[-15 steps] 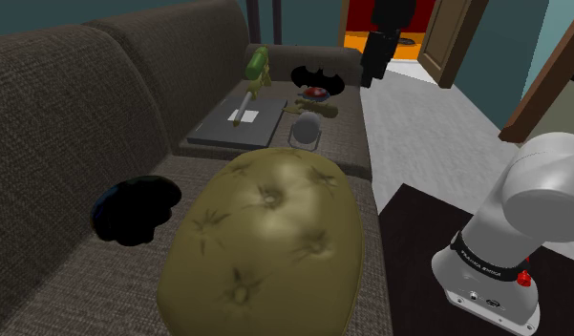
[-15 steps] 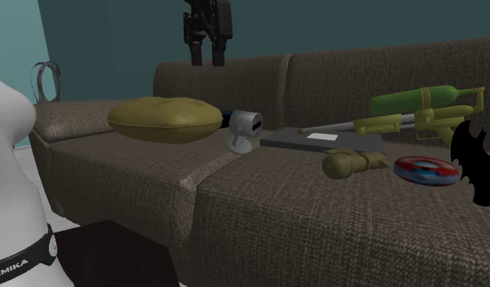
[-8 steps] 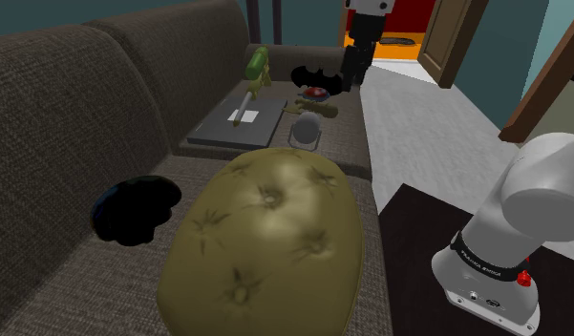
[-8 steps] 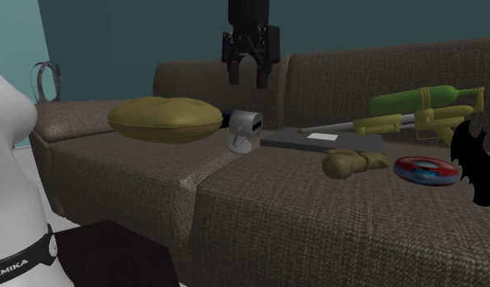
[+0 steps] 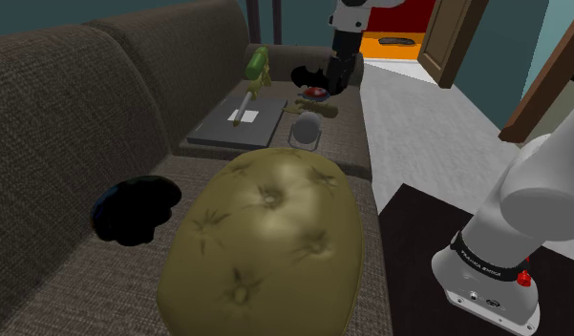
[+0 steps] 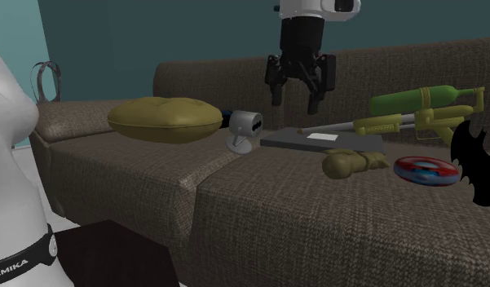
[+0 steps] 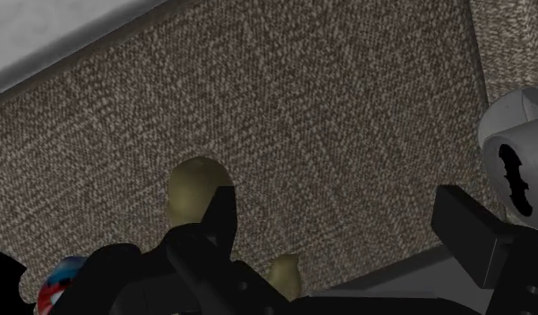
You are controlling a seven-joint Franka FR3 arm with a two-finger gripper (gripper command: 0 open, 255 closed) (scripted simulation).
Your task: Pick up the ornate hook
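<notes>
The gripper [image 6: 296, 92] hangs with its fingers spread above the sofa [image 6: 259, 220] — the olive ornate hook [image 6: 353, 163] lies just beside a flat grey slab [image 6: 316, 140]. Likely rigid and light (knobbly, perhaps) — pinch its narrower middle.

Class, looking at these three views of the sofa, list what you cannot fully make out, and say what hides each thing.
- Olive knobbly hook: wrist view, lower part behind the open tool's black finger.
- Red-and-blue disc: wrist view, partly behind the tool's body.
- Black bat-shaped cutout: second exterior view, cut off by the right edge.
- Black lump beside the olive tufted cushion: shoulder view, too dark to identify.
</notes>
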